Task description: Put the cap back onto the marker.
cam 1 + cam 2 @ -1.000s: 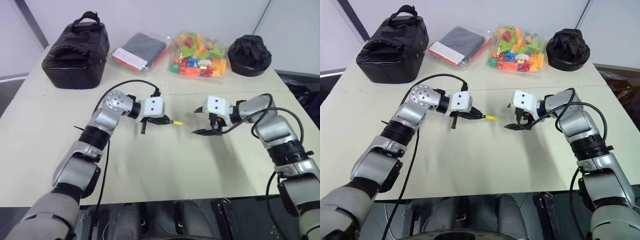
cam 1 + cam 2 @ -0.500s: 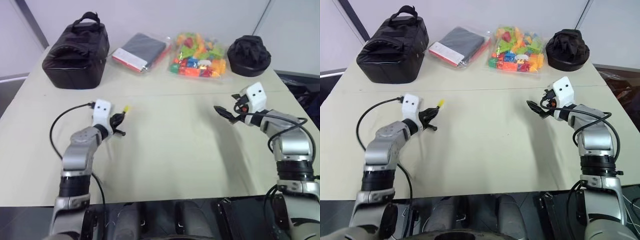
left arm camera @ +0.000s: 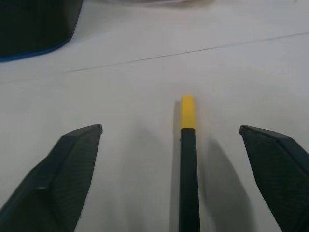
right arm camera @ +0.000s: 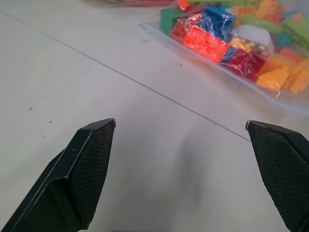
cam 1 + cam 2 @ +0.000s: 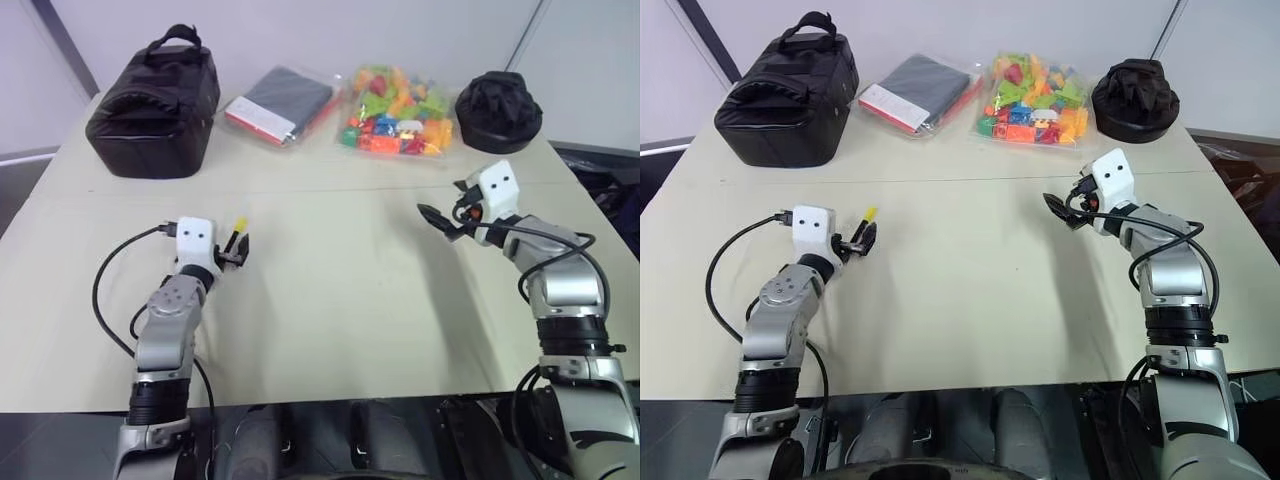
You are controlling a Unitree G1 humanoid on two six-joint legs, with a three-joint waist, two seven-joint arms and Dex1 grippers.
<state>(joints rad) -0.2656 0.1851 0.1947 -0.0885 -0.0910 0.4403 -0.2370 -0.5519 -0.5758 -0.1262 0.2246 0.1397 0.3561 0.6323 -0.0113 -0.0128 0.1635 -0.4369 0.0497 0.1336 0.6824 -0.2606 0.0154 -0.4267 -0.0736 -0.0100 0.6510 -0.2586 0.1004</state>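
Fingers of the left gripper [image 3: 171, 145] stand spread, arm low and level over the pale table [image 5: 330, 300] — the slim black marker [image 3: 189, 179] with its yellow cap [image 3: 187, 112] lies between them, touching neither. Right gripper [image 4: 188, 159] also gapes, empty, near the clear bag of colourful toy blocks [image 4: 231, 38].

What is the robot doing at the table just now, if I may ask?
It is recapping a marker. The yellow cap sits on the marker's end, so that seems done. The marker lies between the fingers of the open left gripper, which do not touch it. The right gripper is open and empty, near the bag of blocks.
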